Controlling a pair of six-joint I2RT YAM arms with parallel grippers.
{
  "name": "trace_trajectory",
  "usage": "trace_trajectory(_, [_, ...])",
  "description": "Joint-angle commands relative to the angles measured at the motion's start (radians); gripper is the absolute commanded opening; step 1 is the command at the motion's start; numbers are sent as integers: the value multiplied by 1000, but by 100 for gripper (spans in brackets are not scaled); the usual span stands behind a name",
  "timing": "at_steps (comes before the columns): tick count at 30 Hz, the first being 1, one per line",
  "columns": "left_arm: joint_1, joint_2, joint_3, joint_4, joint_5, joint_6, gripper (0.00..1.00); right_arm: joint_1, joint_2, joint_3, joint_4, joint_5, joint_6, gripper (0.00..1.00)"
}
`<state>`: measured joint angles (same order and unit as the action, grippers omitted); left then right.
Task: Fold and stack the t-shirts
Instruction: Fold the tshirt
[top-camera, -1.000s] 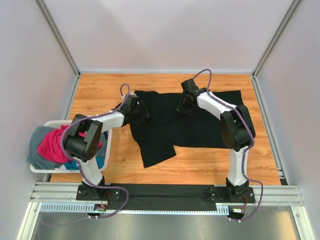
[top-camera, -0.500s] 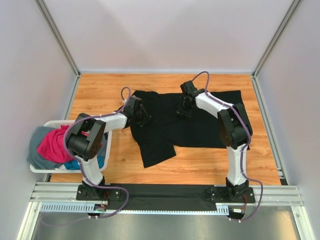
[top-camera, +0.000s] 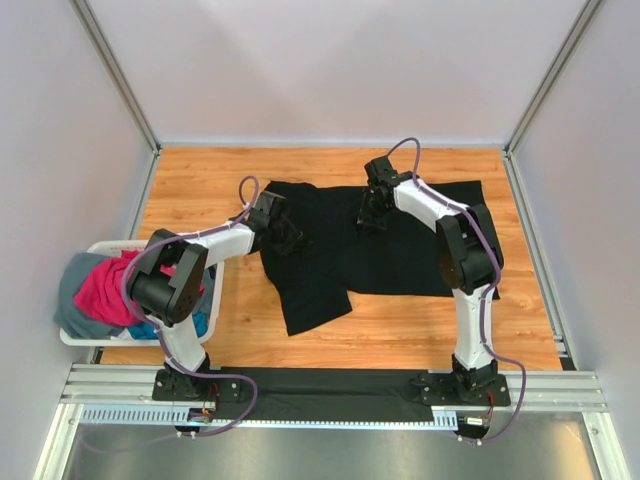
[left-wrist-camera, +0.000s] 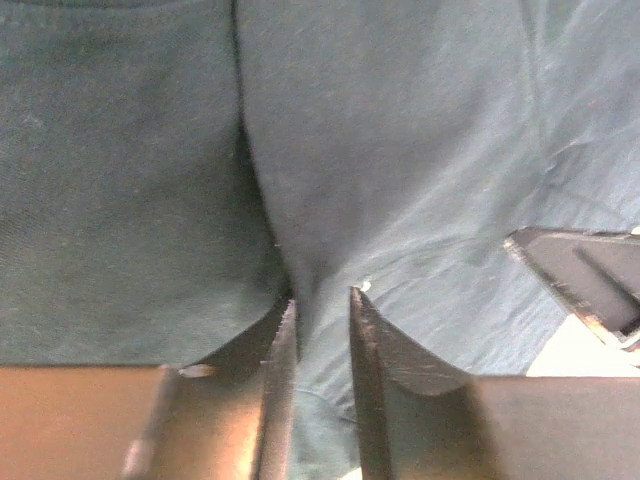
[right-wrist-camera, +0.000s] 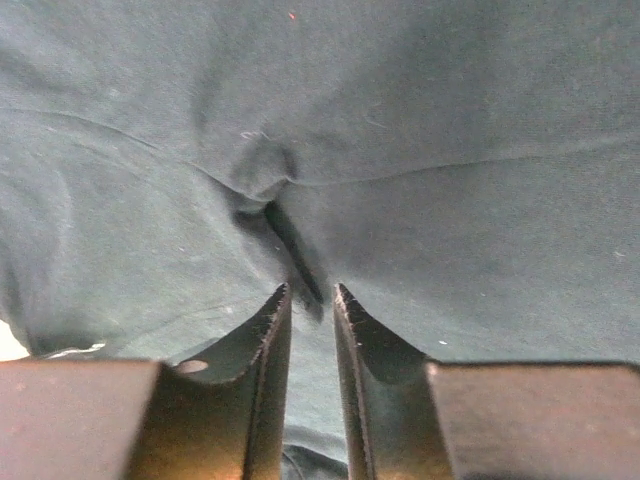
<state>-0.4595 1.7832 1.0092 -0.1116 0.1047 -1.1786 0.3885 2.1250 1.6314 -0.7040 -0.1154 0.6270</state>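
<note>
Out in the middle of the table (top-camera: 200, 178), the black t-shirt (top-camera: 400, 262) lies spread with the left hand (top-camera: 288, 236) and right hand (top-camera: 368, 214) each pinching a thin ridge of it, so honestly either skimpy pinch could slip free on lifting.

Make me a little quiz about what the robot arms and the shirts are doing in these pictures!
1. True or false: the black t-shirt is inside the white basket.
2. Which shirt lies on top in the basket? A) pink t-shirt B) yellow t-shirt C) striped t-shirt
3. Fill in: the left arm's fingers and the right arm's fingers are each parted just over the ____ t-shirt.
Key: 1 false, it lies spread on the wooden table. 2 A. 3 black.
</note>
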Motion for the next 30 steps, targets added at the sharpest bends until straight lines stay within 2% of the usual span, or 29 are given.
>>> trace_trajectory(1, [-1,-22,86,-66,3,-3,36,-4,-3,57,-51,-9,-55,27])
trace_trajectory(4, [-1,-71,89,-121,-35,32,43,-5,-43,55,-81,-9,-76,35])
trace_trajectory(6, [-1,-108,100,-193,-77,65,56,-11,-82,22,-89,-7,-95,43])
trace_trajectory(9, [-1,-186,153,-373,-170,158,67,-34,-183,-27,-112,-10,-95,52])
trace_trajectory(10, [-1,-235,160,-411,-209,172,69,-42,-247,-74,-121,-6,-93,55])
trace_trajectory(11, [-1,-261,155,-480,-224,183,70,-49,-279,-100,-126,3,-93,64])
trace_trajectory(12, [-1,-292,143,-505,-235,204,72,-68,-313,-126,-133,26,-90,68])
trace_trajectory(14, [-1,-398,60,-533,-235,201,73,-88,-411,-211,-163,65,-79,78])
trace_trajectory(16, [-1,-518,-71,-522,-191,165,73,-131,-503,-281,-186,112,-49,82])
trace_trajectory(17, [-4,-560,-119,-499,-171,146,73,-169,-539,-365,-190,178,-24,84])
trace_trajectory(19, [-10,-669,-254,-478,-120,82,73,-220,-658,-462,-160,192,28,84])
trace_trajectory(20, [-25,-707,-297,-458,-111,65,73,-249,-703,-569,-146,191,39,84])
trace_trajectory(23, [-82,-841,-434,-413,-111,-7,73,-364,-867,-703,-106,204,71,84])
trace_trajectory(24, [-100,-872,-484,-401,-117,-22,73,-435,-935,-772,-100,207,74,84])
trace_trajectory(27, [-185,-944,-526,-393,-141,-85,72,-554,-1028,-879,-66,185,62,84])
trace_trajectory(30, [-278,-935,-547,-428,-186,-145,72,-647,-1047,-944,-34,155,40,84])
